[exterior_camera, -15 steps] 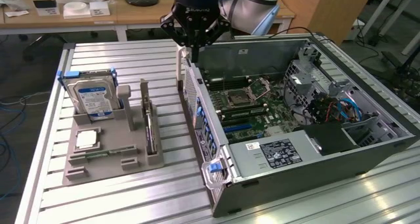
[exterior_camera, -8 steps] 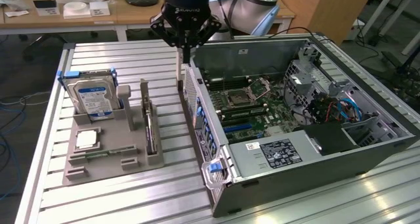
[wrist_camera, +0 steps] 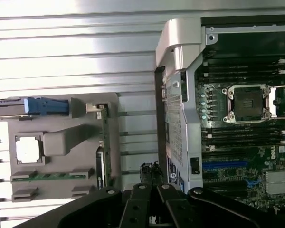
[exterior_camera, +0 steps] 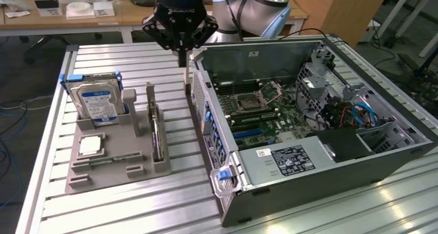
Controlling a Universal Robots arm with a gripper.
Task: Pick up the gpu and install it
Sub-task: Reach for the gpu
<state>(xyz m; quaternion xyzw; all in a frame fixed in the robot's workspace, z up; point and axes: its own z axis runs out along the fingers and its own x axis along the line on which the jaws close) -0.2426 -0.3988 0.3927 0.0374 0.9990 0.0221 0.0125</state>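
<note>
Plainly a workshop: a ribbed metal table [exterior_camera: 123, 59], a cluttered desk [exterior_camera: 130, 16] behind; one open computer case [exterior_camera: 383, 164], one grey holder [exterior_camera: 116, 157], one hard drive [exterior_camera: 96, 103], one processor chip [exterior_camera: 90, 145], one memory stick [exterior_camera: 102, 163], one gpu [exterior_camera: 158, 139]; the gpu stands on edge in the holder, long axis across the ribs, parallel to the case's side; the gripper [exterior_camera: 183, 59] hangs above, pinched shut, empty.
</note>
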